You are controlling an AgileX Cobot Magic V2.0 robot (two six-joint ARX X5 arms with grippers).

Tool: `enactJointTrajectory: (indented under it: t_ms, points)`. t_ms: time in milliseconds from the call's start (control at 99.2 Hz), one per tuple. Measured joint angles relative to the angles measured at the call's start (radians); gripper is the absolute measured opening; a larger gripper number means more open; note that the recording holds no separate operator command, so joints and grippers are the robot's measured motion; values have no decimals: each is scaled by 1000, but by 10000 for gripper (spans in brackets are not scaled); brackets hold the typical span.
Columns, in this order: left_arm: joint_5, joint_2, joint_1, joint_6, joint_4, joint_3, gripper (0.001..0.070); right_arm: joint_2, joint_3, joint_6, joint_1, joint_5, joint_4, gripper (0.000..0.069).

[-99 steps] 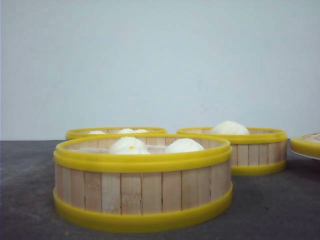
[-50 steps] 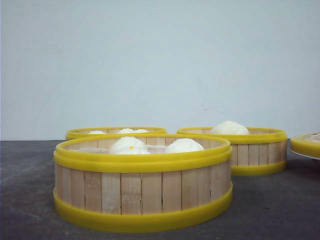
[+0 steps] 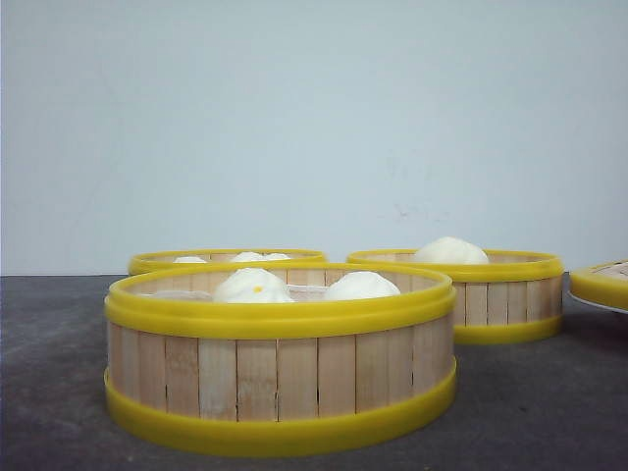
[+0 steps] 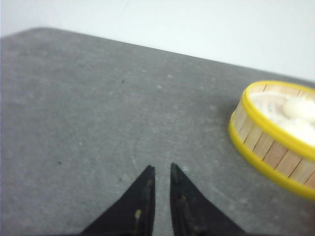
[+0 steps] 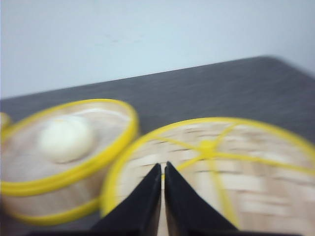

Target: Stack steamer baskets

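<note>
i see three steamer baskets, all alike: round and shallow, walls of pale upright wooden slats, thick glossy yellow rims top and bottom. the nearest steamer basket (image 3: 281, 358) sits front and centre on the tabletop (image 3: 59, 392) and holds white buns (image 3: 361, 286), one with a small orange dot. the back-left steamer basket (image 3: 157, 262) stands behind it, mostly hidden, with small white bun tops showing above its rim. the back-right steamer basket (image 3: 505, 292) stands apart on the right and holds one large white bun (image 3: 450, 251). none is stacked; each rests flat on the dark grey tabletop.

against the front view from half a second and a second ago, i find nothing shifted: baskets, buns and lid lie the same.

being round, the baskets have no long axis across the tabletop; each stands upright, open side up.

at the far right edge a flat yellow-rimmed lid (image 3: 601, 284) shows in part; in the right wrist view it has yellow spokes over a woven face, just beside the single-bun basket.

the right gripper (image 5: 162, 168) hovers over the lid, its black fingers nearly together with nothing between them. the left gripper (image 4: 162, 168) hangs over bare tabletop, fingers a narrow slit apart, empty, a basket off to one side.
</note>
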Motion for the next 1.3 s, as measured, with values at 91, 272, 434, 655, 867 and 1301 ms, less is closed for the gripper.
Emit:
enactJointTrajectory:
  t_ms: [91,272,434,655,867,1301]
  points:
    - [0,0,0,-40,0,0,29,0,0,38,0,-20,5,7]
    - [2,0,0,-137,3,0,27,0,0,112,1,-21,4,7]
    - [45,3,0,-175,25,1,24,0,0,216,1,0,6,7]
    - [22,108,0,-171,11,109,24,74,120,272,1,0,-90,7]
    - [19,313,0,-143,-1,371,24,261,386,233,1,-18,-208,7]
    - [85,705,-5,-60,-143,842,28,565,853,2,1,-23,-454,7]
